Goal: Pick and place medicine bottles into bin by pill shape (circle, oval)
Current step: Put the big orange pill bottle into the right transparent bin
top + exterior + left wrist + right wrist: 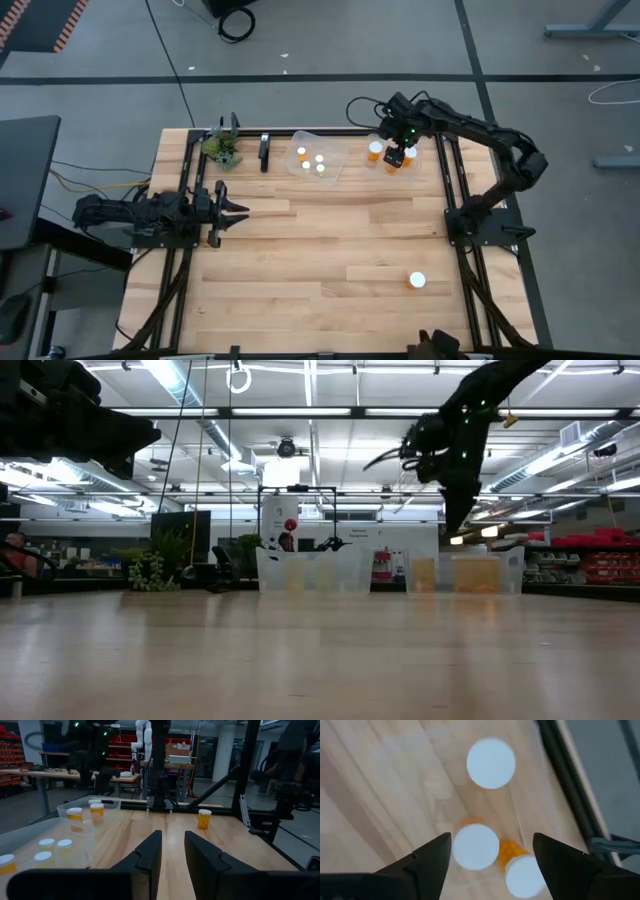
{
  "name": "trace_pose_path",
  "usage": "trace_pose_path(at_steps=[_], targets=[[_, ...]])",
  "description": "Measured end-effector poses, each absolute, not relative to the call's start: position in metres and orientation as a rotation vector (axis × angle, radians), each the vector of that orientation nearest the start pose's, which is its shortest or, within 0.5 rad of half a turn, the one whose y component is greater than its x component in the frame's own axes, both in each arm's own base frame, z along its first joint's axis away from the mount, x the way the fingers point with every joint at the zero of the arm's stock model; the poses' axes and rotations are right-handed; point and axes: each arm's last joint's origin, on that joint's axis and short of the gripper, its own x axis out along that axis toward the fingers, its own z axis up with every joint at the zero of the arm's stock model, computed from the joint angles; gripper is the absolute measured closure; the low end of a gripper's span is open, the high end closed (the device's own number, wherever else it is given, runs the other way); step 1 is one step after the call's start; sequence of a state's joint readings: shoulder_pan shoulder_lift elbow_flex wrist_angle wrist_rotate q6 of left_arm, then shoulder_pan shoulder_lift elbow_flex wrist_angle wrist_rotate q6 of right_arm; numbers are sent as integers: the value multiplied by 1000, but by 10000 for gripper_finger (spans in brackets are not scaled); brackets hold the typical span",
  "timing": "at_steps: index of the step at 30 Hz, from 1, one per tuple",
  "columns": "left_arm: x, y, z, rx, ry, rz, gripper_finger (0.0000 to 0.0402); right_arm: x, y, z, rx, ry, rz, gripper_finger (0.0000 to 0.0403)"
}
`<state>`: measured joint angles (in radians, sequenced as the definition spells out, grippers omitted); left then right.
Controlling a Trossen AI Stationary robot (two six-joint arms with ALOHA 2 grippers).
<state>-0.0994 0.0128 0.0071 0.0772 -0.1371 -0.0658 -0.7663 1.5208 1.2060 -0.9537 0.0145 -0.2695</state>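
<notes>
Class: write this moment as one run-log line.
right tool: open over right bin | left tool: idle, table's left | one bottle left on table

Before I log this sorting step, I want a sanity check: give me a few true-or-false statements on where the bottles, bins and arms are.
1. The right gripper hangs over the right bin at the table's far edge. True.
2. Its fingers are clamped on a bottle. False: they stand open, with white-capped bottles below them.
3. One bottle stands alone on the near right of the table. True.
4. The left gripper is over the left bin. False: it waits at the table's left side.
5. The left bin is empty. False: four small bottles sit inside.
</notes>
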Motion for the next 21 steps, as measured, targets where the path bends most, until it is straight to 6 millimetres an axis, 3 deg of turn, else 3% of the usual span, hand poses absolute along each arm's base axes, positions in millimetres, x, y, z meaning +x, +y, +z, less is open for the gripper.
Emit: trace_pose_path(at_steps=[9, 15, 21], targets=[[97, -6, 172, -74, -72, 35, 308, 210, -148, 290, 176, 1210, -478, 115], [97, -6, 172, -74, -72, 36, 315, 230, -101, 292, 134, 1223, -370, 119], [97, -6, 172, -74, -72, 35, 314, 248, -40, 292, 74, 1212, -232, 122]])
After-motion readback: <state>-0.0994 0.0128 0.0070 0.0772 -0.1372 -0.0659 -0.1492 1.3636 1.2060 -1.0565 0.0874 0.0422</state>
